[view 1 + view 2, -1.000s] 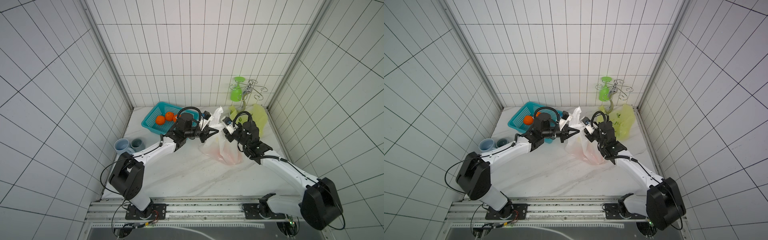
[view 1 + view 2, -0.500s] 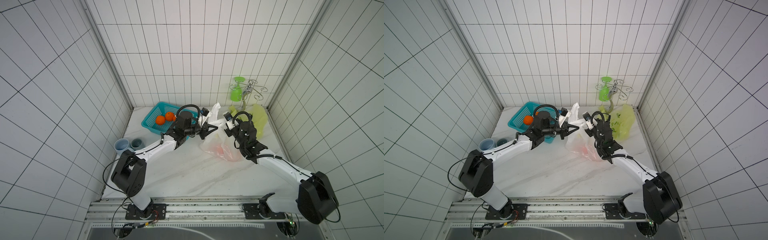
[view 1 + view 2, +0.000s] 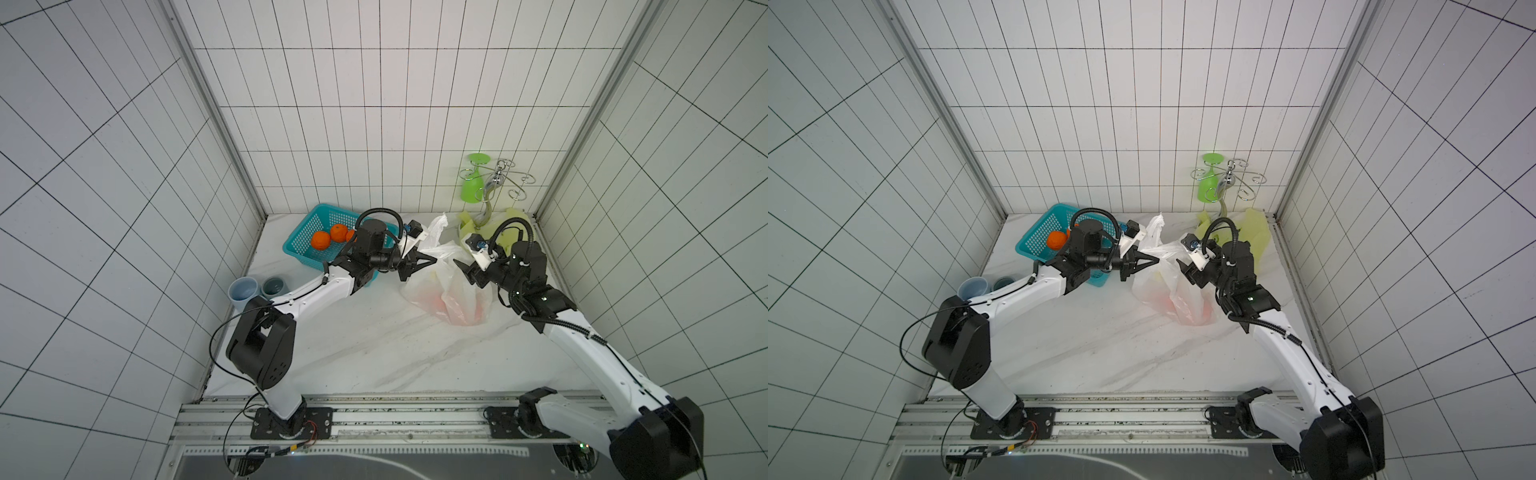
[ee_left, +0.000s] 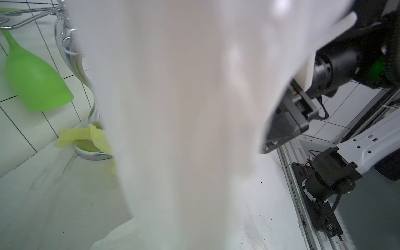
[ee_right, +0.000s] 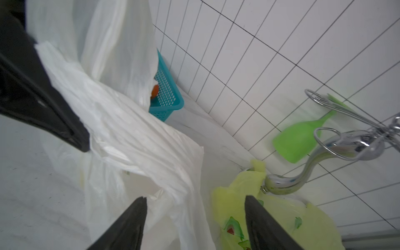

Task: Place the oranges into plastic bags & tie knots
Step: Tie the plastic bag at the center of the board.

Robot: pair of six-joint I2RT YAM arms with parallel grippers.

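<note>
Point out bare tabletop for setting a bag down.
Free: the wide marble strip between the white bag and the front rail. Crowded: the back edge, with teal basket, yellow-green bag and glass rack.

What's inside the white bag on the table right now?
Through the white bag, oranges show only as orange-red blurs near its bottom. The crinkled, folded plastic covers their outlines, so how many there are cannot be told.
</note>
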